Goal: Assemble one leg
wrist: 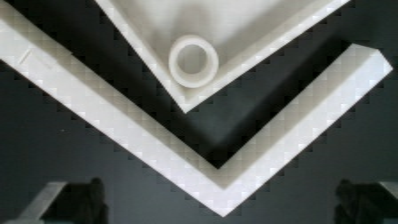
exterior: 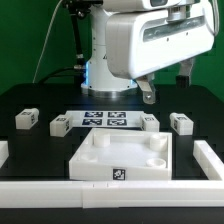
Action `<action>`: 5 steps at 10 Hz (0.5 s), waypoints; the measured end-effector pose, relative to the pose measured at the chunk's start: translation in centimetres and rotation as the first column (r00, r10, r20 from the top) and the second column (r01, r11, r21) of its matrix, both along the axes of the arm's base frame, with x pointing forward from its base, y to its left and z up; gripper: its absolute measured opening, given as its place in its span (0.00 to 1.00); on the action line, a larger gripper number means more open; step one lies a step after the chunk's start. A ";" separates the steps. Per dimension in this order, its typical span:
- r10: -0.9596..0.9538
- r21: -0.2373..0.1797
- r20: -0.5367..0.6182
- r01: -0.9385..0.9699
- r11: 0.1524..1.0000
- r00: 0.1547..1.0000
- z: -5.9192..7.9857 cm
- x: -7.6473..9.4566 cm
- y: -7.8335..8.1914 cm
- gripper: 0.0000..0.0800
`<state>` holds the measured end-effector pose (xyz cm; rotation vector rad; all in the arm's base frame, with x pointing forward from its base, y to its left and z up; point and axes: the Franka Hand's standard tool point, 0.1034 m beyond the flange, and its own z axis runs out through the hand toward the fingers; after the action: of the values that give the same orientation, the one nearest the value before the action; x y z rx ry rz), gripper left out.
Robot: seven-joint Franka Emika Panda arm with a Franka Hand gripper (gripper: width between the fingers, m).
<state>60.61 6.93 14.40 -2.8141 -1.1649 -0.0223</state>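
The leg (exterior: 150, 122) sits on the desk (exterior: 40, 100), just beside the marker board (exterior: 105, 120) on the exterior view's right, beyond the tabletop slab (exterior: 120, 155); probably light, rigid, smooth plastic, best pinched across flat sides; the gripper (exterior: 148, 92) hangs above, spread wide, empty.

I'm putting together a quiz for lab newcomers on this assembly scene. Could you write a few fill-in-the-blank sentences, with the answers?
1. On the black table lie ___ loose legs.
2. The gripper is open above the table and holds ___.
3. In the wrist view, the socket in the corner of the slab is ___ in shape.

Missing words: four; nothing; round.
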 end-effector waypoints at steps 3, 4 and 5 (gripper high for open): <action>0.000 0.000 0.000 0.000 1.000 1.000 0.0 0.0 0.0 0.81; 0.000 0.000 -0.001 0.000 1.000 1.000 0.0 0.0 0.0 0.81; 0.000 0.000 -0.001 0.000 1.000 1.000 -0.1 0.0 0.0 0.81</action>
<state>60.57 6.92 14.34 -2.8140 -1.1651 -0.0209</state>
